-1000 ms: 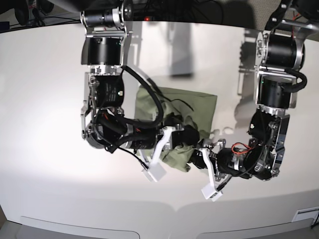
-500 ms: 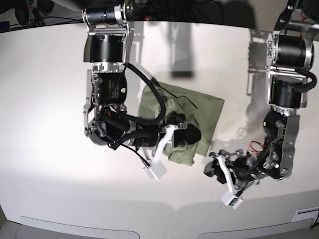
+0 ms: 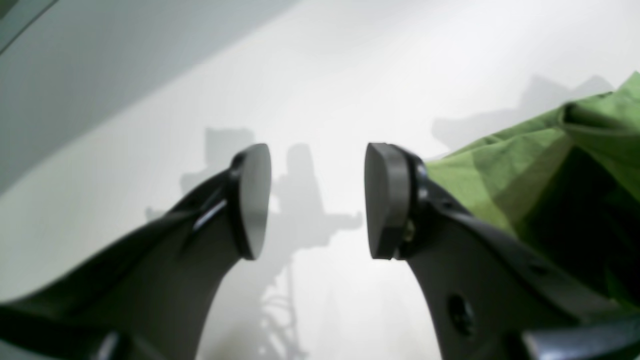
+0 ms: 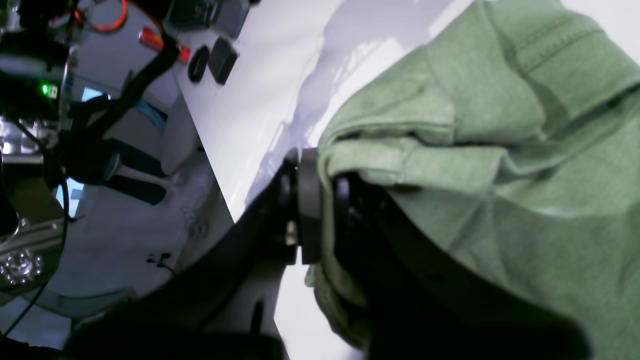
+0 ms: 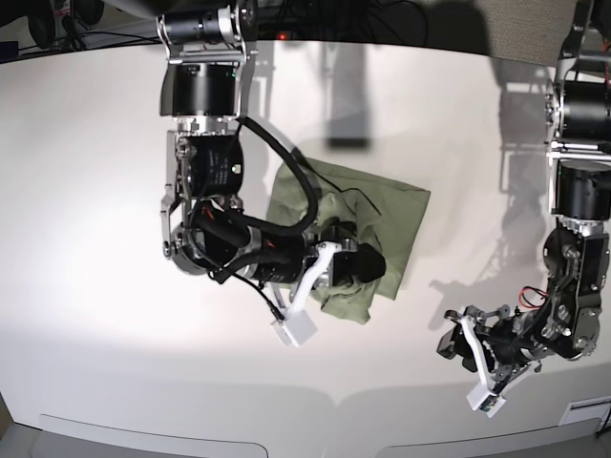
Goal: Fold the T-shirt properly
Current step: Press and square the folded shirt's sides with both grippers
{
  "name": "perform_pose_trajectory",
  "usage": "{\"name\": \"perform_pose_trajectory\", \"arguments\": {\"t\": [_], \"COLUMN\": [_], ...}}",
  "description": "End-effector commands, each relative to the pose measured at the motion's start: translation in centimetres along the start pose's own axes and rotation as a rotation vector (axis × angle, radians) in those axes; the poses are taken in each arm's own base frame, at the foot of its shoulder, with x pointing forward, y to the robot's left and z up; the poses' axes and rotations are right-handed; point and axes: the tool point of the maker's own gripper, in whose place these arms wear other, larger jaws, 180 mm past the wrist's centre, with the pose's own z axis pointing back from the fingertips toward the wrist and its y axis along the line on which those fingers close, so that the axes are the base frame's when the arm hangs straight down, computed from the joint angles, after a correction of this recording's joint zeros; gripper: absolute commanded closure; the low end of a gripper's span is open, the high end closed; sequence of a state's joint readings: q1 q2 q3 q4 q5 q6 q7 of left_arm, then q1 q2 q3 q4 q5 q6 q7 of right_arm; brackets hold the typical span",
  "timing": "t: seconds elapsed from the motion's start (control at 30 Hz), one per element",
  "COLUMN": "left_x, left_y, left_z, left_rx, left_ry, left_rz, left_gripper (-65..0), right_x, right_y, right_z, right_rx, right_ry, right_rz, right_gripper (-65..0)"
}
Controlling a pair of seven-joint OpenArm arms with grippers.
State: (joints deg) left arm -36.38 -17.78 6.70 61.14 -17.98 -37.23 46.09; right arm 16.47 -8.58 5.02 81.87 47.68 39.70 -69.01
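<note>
The olive-green T-shirt (image 5: 382, 205) lies bunched and partly folded at the table's middle. My right gripper (image 5: 372, 272) is shut on a folded edge of the T-shirt (image 4: 500, 150) at its near side; in the right wrist view the right gripper (image 4: 320, 200) pinches a thick fold of cloth between its pads. My left gripper (image 5: 451, 345) hangs well above bare table to the right of the shirt, apart from it. In the left wrist view the left gripper (image 3: 317, 200) stands open with nothing between its pads, and the T-shirt (image 3: 525, 165) shows at the right edge.
The white table (image 5: 95, 315) runs out on all sides of the shirt. Its curved front edge (image 5: 334, 396) is close below both grippers. Cables and equipment (image 5: 315, 14) sit behind the far edge.
My left arm has drawn away from the shirt to the right and toward the front edge, its jaws empty. The right gripper has kept its hold, almost still.
</note>
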Motion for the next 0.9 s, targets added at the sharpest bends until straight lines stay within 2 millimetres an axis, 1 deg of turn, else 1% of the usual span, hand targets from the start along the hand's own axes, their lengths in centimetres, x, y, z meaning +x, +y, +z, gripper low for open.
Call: {"name": "perform_pose_trajectory", "arguments": {"t": [0.0, 0.07, 0.1, 0.13, 0.17, 0.3, 0.37, 0.43, 0.53, 0.6, 0.63, 0.7, 0.8, 0.87], "left_x": [2.7, 2.9, 3.0, 3.1, 3.2, 3.3, 3.3, 3.2, 3.1, 2.9, 2.8, 3.3, 4.9, 6.4], "left_y": [1.0, 0.8, 0.7, 0.5, 0.4, 0.3, 0.3, 0.3, 0.3, 0.3, 0.3, -0.1, -0.9, -1.4], "left_z": [0.9, 0.9, 0.9, 1.0, 1.0, 1.0, 1.0, 1.0, 1.0, 1.0, 1.0, 1.1, 1.4, 2.1], "left_rx": [0.021, 0.013, 0.004, -0.005, -0.011, -0.015, -0.015, -0.015, -0.015, -0.016, -0.021, -0.043, -0.107, -0.168], "left_ry": [-0.068, -0.075, -0.083, -0.092, -0.096, -0.099, -0.098, -0.095, -0.090, -0.077, -0.070, -0.096, -0.171, -0.251], "left_rz": [-0.014, -0.007, 0.001, 0.009, 0.014, 0.018, 0.018, 0.018, 0.018, 0.019, 0.025, 0.088, 0.163, 0.237], "left_gripper": [-29.6, -29.6, -29.6, -29.6, -29.6, -29.6, -29.6, -29.6, -29.6, -29.6, -29.6, -29.6, -29.6, -29.6], "right_x": [2.3, 2.2, 2.0, 1.9, 1.8, 1.3, 1.2, 1.1, 1.2, 1.4, 1.7, 2.7, 5.0, 6.7], "right_y": [1.3, 1.7, 2.0, 2.3, 2.8, 6.0, 7.2, 7.7, 7.8, 7.2, 6.5, 4.3, 0.6, -0.4], "right_z": [-0.1, -0.4, -0.6, -0.8, -1.1, -2.4, -2.8, -3.1, -3.2, -3.1, -3.1, -3.0, -1.9, -1.1], "right_rx": [0.039, 0.048, 0.054, 0.065, 0.083, 0.196, 0.236, 0.250, 0.250, 0.222, 0.184, 0.072, -0.118, -0.168], "right_ry": [-0.065, -0.052, -0.045, -0.038, -0.031, 0.000, 0.006, 0.014, 0.016, 0.019, 0.020, 0.005, -0.055, -0.111], "right_rz": [0.039, 0.049, 0.054, 0.061, 0.067, 0.090, 0.102, 0.114, 0.118, 0.130, 0.145, 0.186, 0.252, 0.270], "right_gripper": [-5.4, -18.5, -23.5, -26.6, -27.6, -27.6, -27.6, -27.6, -27.6, -27.6, -27.6, -27.6, -27.6, -27.6]}}
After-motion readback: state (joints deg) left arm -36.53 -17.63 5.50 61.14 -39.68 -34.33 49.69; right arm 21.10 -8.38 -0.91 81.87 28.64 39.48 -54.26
